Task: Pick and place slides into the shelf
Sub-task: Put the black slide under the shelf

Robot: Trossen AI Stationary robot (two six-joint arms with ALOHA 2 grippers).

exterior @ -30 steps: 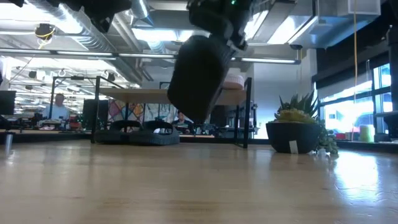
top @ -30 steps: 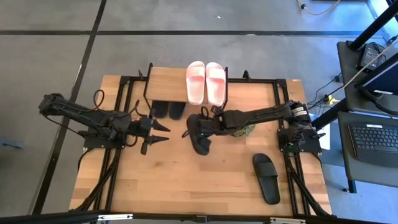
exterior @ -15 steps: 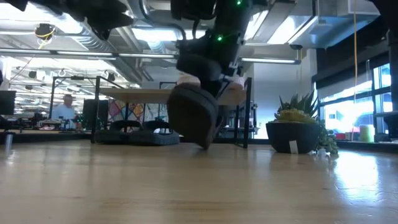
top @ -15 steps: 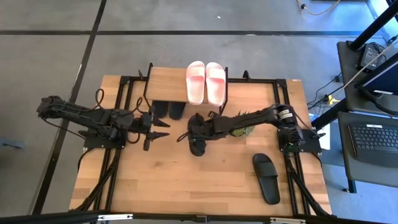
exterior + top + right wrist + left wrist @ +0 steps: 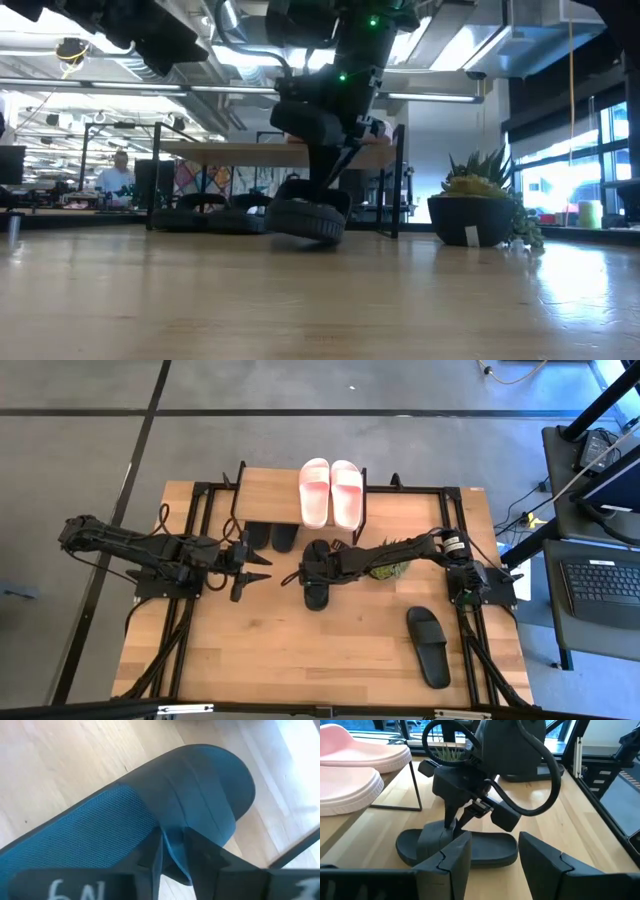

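Observation:
A black slide (image 5: 318, 592) lies on the table in front of the shelf (image 5: 268, 493), and my right gripper (image 5: 308, 568) is opening at its strap. The left wrist view shows the same slide (image 5: 485, 849) with the gripper above it. A pale pink pair (image 5: 332, 493) rests sole-down on the shelf's plank top. Two black slides (image 5: 273, 537) sit under the plank. One more black slide (image 5: 428, 646) lies near the table's right front. My left gripper (image 5: 262, 568) hangs open above the table, left of the slide at my right gripper, with nothing between its fingers (image 5: 454, 862). My right gripper is letting go of the edge of the black slide's strap (image 5: 172, 842) between its two fingers (image 5: 451, 820). The fingers slant down from the table's right side. The slide lies sole-down on the table (image 5: 305, 232), under the gripper.
A small potted plant (image 5: 392, 568) stands just right of the slide at my right gripper, under my right arm. The shelf's thin black frame (image 5: 415, 785) stands close behind the slide. Bare wood spreads across the table's near half (image 5: 300, 650).
My right gripper has come down toward the table with the black slide. The slide hung steeply tilted and clear of the table a second ago; now it lies flat in front of the shelf.

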